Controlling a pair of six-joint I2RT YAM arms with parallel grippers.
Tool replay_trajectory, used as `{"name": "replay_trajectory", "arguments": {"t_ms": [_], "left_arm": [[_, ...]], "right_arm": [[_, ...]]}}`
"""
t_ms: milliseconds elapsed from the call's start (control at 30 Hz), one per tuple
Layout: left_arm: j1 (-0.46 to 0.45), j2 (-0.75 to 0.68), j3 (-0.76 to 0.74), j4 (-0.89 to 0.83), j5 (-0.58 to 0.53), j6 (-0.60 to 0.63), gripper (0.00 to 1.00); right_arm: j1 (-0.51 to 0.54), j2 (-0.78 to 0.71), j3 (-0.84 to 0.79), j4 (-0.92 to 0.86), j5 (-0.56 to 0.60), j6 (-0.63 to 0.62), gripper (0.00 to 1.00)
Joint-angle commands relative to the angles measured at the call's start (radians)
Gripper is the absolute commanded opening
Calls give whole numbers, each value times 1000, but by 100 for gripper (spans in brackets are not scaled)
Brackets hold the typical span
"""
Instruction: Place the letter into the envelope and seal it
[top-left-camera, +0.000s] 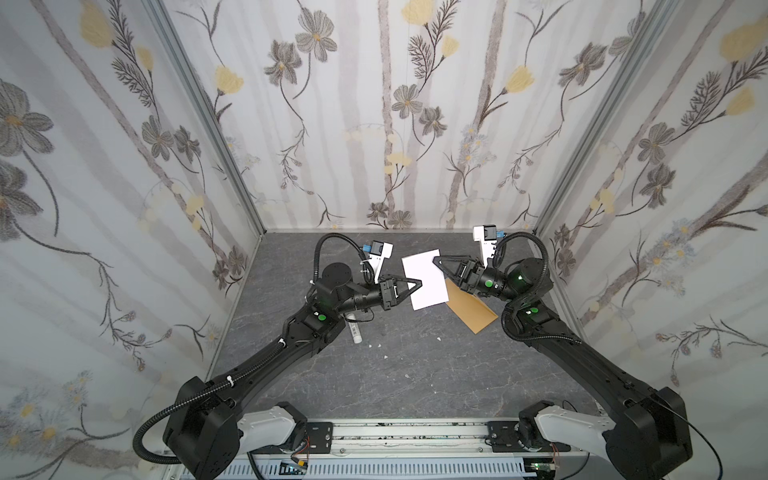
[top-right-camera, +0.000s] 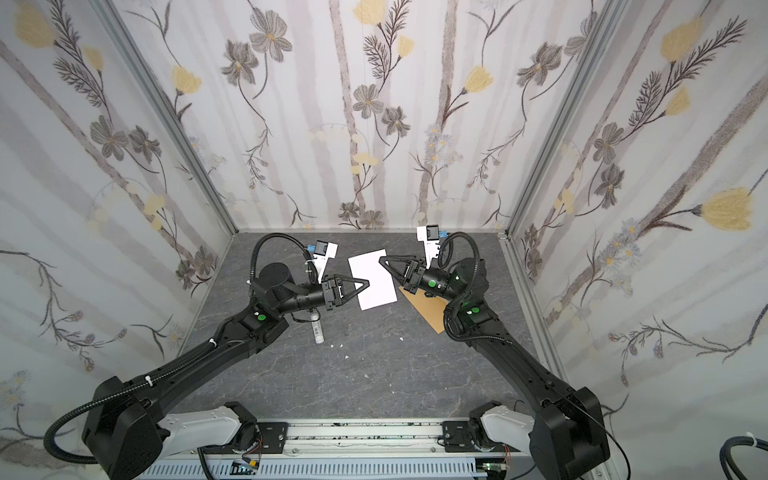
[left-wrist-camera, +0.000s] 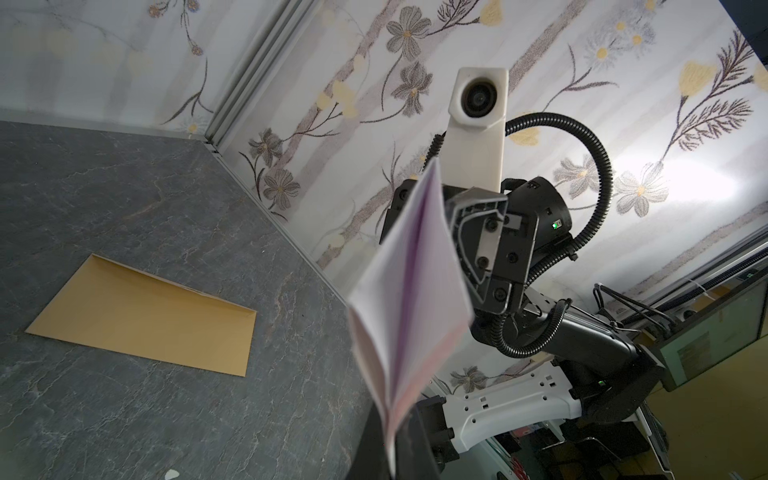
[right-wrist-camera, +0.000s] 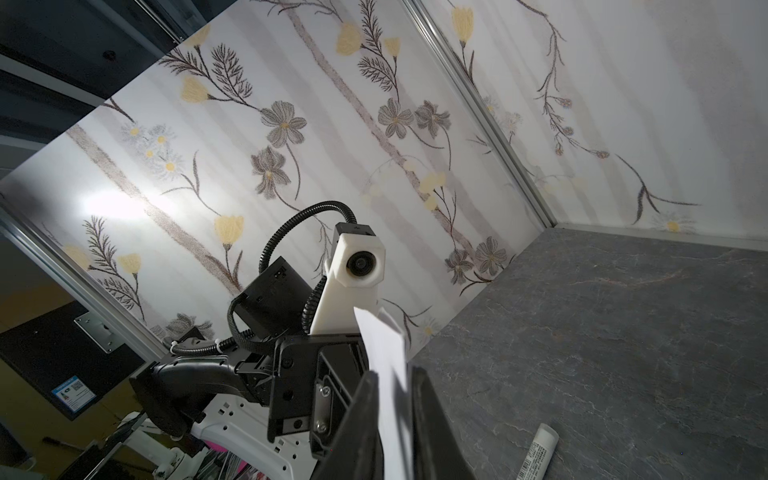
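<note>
Letter (top-left-camera: 428, 291) | left fingers (top-left-camera: 418, 284), right fingers (top-left-camera: 437, 262) both shut on opposite edges: you hold it folded, aloft, to fit | envelope (top-left-camera: 473, 312) flat on surface (top-left-camera: 374, 374).

Hanging letter (top-left-camera: 426, 276) between left gripper (top-left-camera: 419, 284), at its left, and right gripper (top-left-camera: 435, 261), at its right, above table (top-left-camera: 415, 374); envelope (top-left-camera: 473, 309) lying flat below-right; tube (top-left-camera: 356, 333) lying front-left.

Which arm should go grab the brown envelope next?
Probably the right. The left gripper and right gripper both pinch the letter, but the envelope lies flat, partly under the right one and farther from the left.
</note>
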Motion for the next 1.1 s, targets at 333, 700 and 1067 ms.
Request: {"name": "replay_trajectory", "arguments": {"t_ms": [333,700,1067], "left_arm": [[1,-3,17,41,-43,-12,0],[5,-9,13,41,-92,-28,0],[18,-16,-8,41,-131,-47,0]], "right_arm": [[6,-44,-123,62,-6,29,30],[22,-86,-234,107,-5,61,7],[33,-121,-327,136,8,81,24]]}}
